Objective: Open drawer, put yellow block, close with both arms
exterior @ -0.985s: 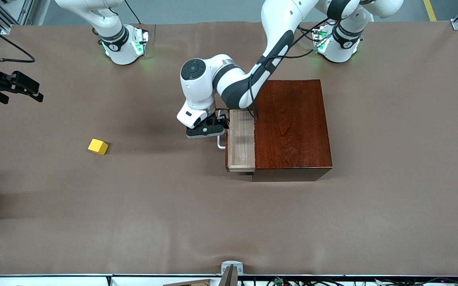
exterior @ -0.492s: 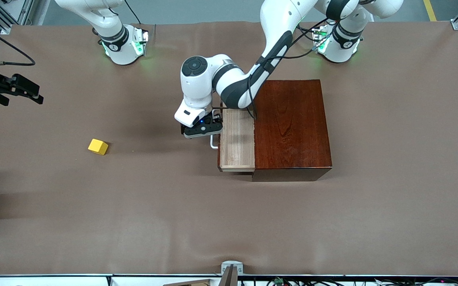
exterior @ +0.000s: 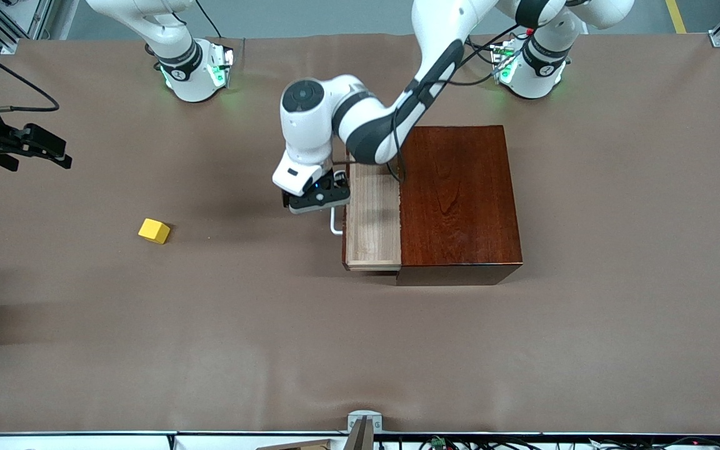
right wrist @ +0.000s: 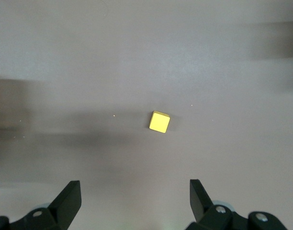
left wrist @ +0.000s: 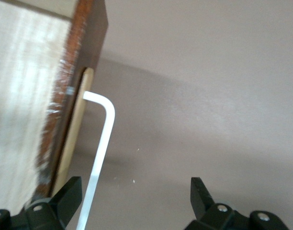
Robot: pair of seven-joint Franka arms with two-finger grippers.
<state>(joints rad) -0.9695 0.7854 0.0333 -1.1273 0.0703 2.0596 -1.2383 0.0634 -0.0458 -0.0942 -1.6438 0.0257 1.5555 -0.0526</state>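
Brown paper covers the surface [exterior: 360, 350] from edge to edge. Right of the middle of the front view sits a shiny dark red wooden box [exterior: 460, 200]. Its drawer [exterior: 372, 219] is pulled partway out toward the right arm's end of the surface, and the pale wood inside shows. A white handle [exterior: 335, 224] sticks out from the drawer's front.

The left arm reaches down from the upper right of the front view, and the left gripper [exterior: 316, 199] hangs just over the handle. In the left wrist view its jaws are spread wide. The white bar [left wrist: 99, 148] runs close by 1 finger [left wrist: 65, 194], but the jaws do not pinch it.

The yellow block [exterior: 154, 230] lies alone on the paper in the left part of the front view, well apart from the box.

The right gripper [exterior: 29, 145] hangs at the left edge of the front view, higher in the frame than the block. In the right wrist view its jaws are wide apart, and the block [right wrist: 160, 121] shows on the paper near the middle.
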